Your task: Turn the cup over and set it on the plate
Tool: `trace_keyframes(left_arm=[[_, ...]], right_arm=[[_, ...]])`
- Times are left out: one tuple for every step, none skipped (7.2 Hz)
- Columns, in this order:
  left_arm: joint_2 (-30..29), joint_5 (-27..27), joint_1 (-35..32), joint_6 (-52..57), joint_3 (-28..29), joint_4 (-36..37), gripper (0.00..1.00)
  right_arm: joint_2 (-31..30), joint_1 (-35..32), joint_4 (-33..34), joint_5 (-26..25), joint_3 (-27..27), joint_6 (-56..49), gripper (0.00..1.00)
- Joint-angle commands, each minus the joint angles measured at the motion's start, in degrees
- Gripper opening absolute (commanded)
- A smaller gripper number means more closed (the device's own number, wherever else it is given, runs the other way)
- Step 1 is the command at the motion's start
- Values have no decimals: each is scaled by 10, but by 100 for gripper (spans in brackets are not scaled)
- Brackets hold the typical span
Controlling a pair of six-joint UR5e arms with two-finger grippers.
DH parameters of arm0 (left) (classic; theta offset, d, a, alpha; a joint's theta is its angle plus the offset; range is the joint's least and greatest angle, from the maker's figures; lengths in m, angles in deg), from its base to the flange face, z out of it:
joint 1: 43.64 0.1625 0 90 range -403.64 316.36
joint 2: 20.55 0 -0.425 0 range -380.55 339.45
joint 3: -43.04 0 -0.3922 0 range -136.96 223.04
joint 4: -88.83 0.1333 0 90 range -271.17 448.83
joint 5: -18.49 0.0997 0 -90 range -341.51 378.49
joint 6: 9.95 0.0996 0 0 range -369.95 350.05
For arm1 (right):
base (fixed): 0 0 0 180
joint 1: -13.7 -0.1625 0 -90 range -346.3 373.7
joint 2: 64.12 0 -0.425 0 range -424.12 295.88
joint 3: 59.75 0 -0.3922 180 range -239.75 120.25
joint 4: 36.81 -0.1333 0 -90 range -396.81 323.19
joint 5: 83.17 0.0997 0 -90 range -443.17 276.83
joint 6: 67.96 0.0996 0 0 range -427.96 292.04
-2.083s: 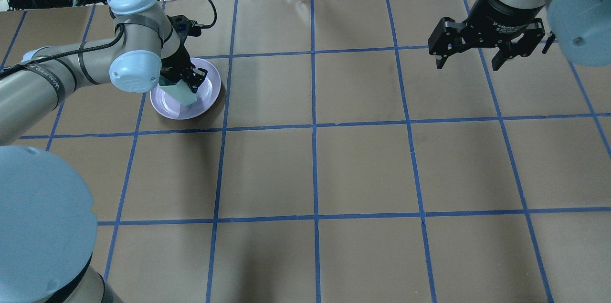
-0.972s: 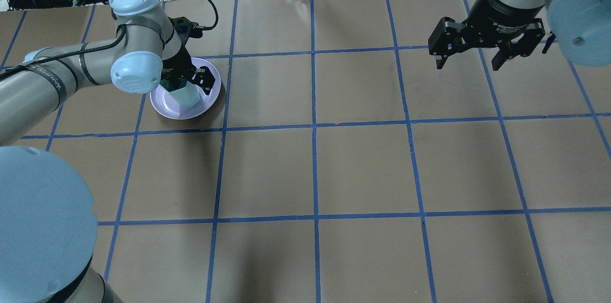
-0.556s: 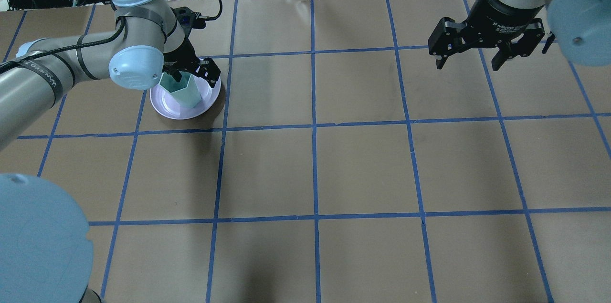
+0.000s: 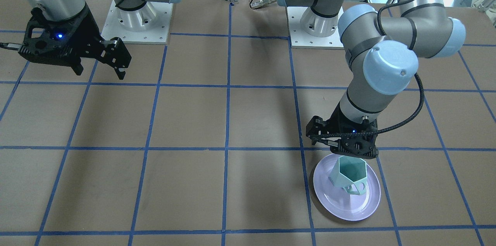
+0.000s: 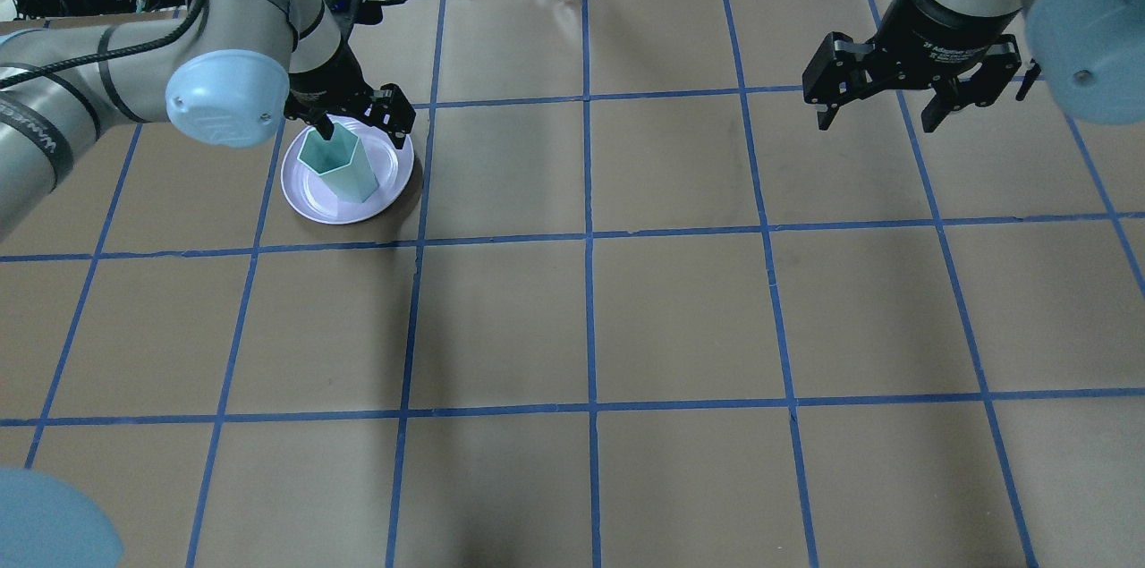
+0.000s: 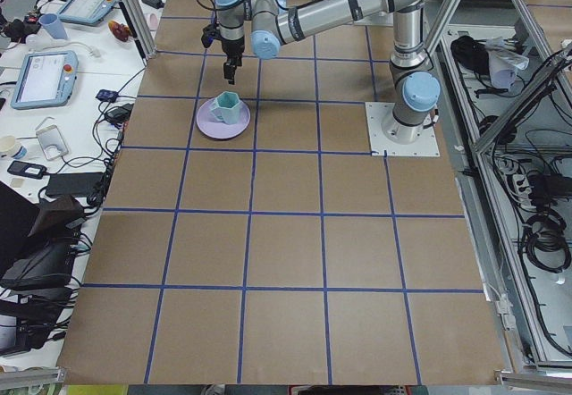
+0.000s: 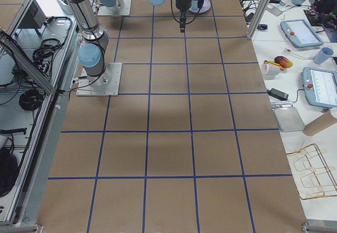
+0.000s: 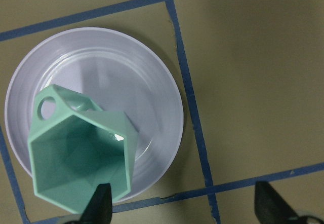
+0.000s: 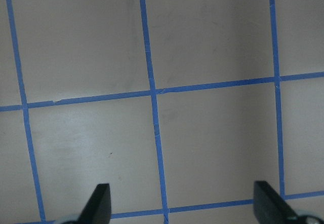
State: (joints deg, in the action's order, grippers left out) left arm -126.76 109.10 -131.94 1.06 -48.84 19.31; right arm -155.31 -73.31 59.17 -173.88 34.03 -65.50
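One brown paper-covered table, crossed by blue tape lines, carries everything. Two black two-finger grippers hang over it. The left gripper is just above the cup and plate, fingers spread wide and gripping nothing. The right gripper, well apart, is likewise spread wide over bare paper. One round lavender plate holds one pale mint-green faceted cup, standing upright, mouth up, its handle toward the operators' side.

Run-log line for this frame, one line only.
pale mint-green faceted cup: upright on round lavender plate | left gripper: open, above cup, clear | right gripper: open, empty
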Motion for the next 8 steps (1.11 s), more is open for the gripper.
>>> trace_keyframes(left_arm=[[62, 0, -1, -29, 58, -138, 100], [79, 0, -1, -34, 86, -184, 100], [92, -1, -1, -41, 98, -199, 100], [99, -3, -1, -43, 92, -200, 100], [106, -2, -2, -43, 93, -200, 100], [110, -1, -2, -43, 91, -201, 100], [111, -3, -2, -43, 91, -200, 100], [112, -3, -2, -43, 91, -200, 100]], right_arm=[[0, 0, 0, 0, 0, 0, 100], [0, 0, 0, 0, 0, 0, 100], [0, 0, 0, 0, 0, 0, 100], [0, 0, 0, 0, 0, 0, 100], [0, 0, 0, 1, 0, 0, 100], [0, 0, 0, 0, 0, 0, 100], [0, 0, 0, 0, 0, 0, 100], [0, 0, 0, 0, 0, 0, 100]])
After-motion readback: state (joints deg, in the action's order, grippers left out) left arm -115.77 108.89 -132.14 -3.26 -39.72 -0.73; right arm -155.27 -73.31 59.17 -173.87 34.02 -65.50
